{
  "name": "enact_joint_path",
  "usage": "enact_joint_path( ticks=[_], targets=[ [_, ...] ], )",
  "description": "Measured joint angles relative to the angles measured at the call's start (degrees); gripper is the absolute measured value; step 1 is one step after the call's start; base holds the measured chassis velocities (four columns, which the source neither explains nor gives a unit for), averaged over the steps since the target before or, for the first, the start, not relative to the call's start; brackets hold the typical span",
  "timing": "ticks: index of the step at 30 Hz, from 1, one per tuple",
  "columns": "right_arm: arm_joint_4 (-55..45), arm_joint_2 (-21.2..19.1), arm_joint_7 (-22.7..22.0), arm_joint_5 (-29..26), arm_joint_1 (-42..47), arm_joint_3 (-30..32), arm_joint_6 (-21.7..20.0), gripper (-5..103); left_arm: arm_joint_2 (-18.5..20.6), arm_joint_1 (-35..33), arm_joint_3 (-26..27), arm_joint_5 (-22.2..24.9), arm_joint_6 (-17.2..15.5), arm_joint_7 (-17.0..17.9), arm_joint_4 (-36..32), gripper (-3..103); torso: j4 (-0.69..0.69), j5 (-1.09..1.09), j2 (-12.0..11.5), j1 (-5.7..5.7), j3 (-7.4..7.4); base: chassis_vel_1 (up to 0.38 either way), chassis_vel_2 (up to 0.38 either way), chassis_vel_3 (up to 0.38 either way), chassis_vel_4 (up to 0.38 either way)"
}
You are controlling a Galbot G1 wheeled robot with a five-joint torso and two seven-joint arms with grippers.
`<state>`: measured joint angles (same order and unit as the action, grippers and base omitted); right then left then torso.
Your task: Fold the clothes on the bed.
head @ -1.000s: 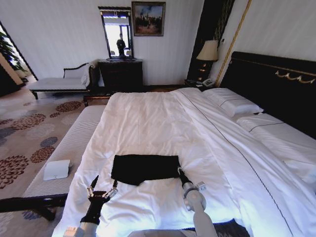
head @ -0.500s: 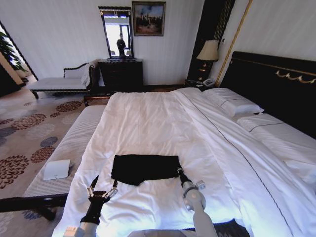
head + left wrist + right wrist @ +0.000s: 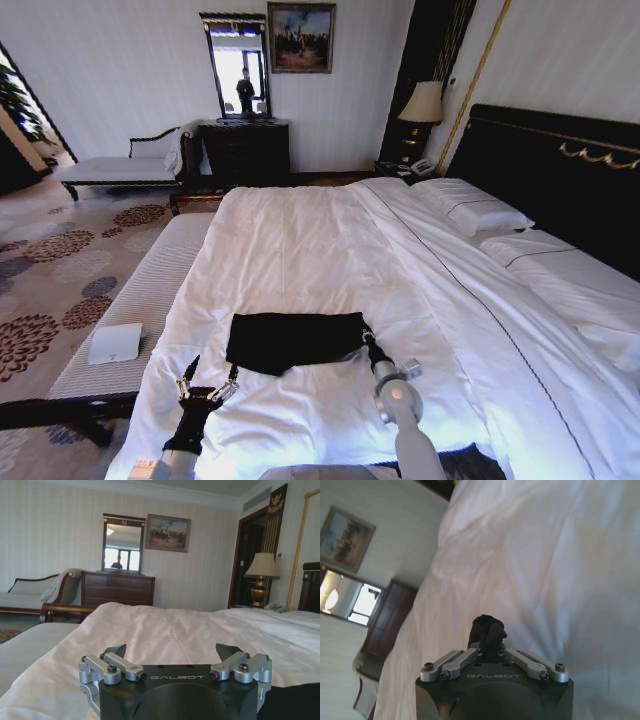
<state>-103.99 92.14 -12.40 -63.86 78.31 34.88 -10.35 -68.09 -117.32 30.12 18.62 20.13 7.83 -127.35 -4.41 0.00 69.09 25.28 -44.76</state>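
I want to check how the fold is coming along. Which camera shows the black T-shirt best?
The head view: the whole black T-shirt lies as a flat band on the bed, right gripper at its corner. The right wrist view shows a pinched bunch; the left wrist view an edge beyond the open left gripper.

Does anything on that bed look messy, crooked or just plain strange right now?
One thing: the black T-shirt lies folded into a band on the white bed, but its near right corner is bunched up and pinched in the right pincer. The left pincer hovers open beside it over the sheet. Nothing looks torn or spilled.
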Motion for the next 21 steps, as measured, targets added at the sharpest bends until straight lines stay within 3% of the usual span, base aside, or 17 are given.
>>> enact_joint_path(
  ticks=[7, 18, 21],
  targets=[
    [0.01, -1.52, -0.31, -1.52, -1.24, 4.14, 0.06, 5, 0.00, 0.00, 0.00, 0.00, 0.00, 0.00, 0.00, 100, 0.00, 0.01, 0.00, 0.00, 0.00, 0.000, 0.000, 0.000, 0.000],
    [7.48, -12.70, -0.71, -7.74, -5.39, 13.87, -0.02, 5, 0.00, 0.00, -0.01, 0.00, 0.00, 0.00, 0.00, 100, -0.01, 0.02, 0.01, 0.00, 0.00, 0.000, 0.000, 0.000, 0.000],
    [8.74, -14.20, -0.70, -8.09, -5.77, 14.50, -0.02, 5, 0.01, 0.00, -0.01, 0.00, -0.01, 0.00, 0.00, 100, -0.02, 0.01, 0.00, 0.00, 0.00, 0.000, 0.000, 0.000, 0.000]
  ],
)
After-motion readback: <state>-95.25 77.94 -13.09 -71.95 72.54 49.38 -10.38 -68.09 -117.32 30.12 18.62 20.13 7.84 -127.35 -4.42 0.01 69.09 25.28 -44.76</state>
